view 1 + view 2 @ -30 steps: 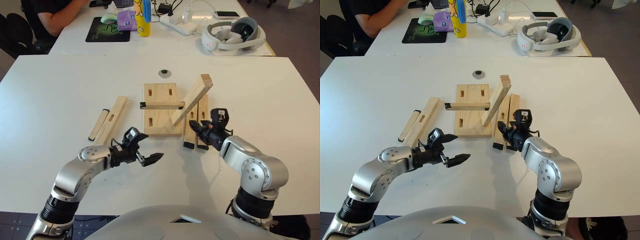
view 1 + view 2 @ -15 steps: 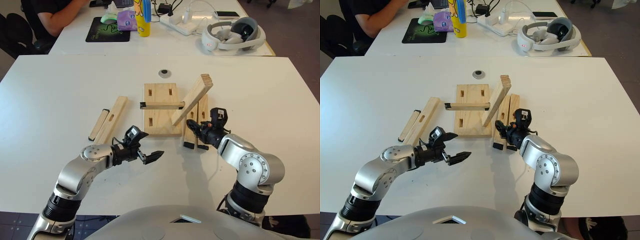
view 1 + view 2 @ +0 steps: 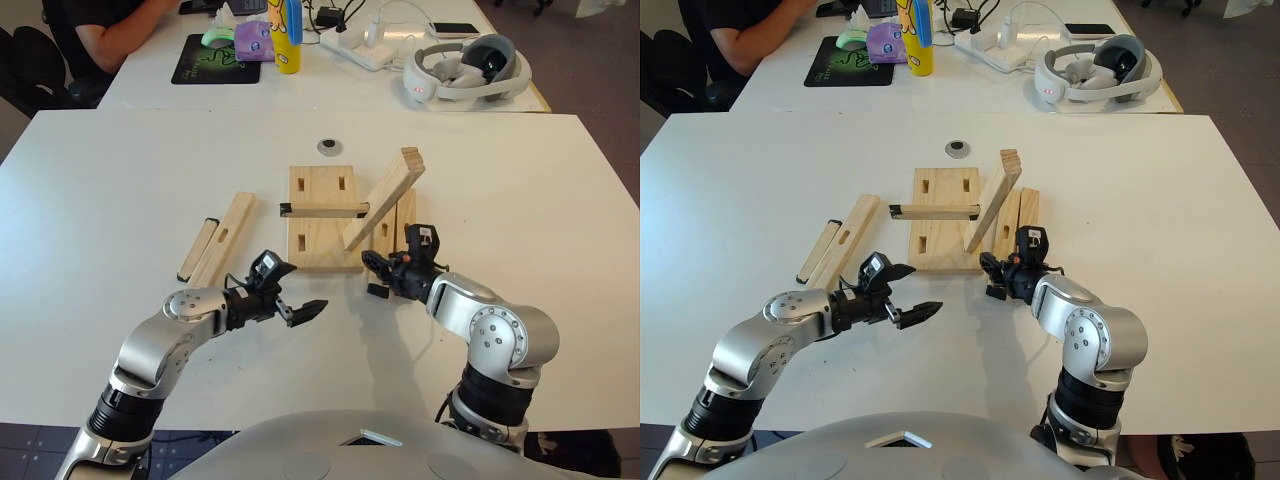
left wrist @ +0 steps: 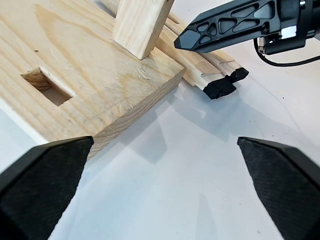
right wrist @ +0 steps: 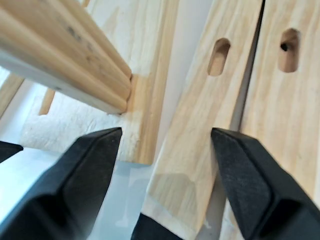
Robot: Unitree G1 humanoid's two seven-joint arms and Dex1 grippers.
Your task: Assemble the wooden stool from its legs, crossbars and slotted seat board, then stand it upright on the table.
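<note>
Right gripper point(image 3: 383, 268) has slid left, jaws wide astride the near end of a flat leg point(image 5: 194, 145); left gripper point(image 3: 303, 288) stays wide, hovering.

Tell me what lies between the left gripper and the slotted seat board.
Only bare white table. The left wrist view shows it: the open left gripper faces the near corner of the seat board, with nothing between.

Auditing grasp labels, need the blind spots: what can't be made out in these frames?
Head views: near ends of the two flat legs, partly behind the right gripper.
Head views: right end of the crossbar, behind the leaning leg.
Left wrist view: whether that leg sits in a slot of the seat board; the leg covers the joint.
</note>
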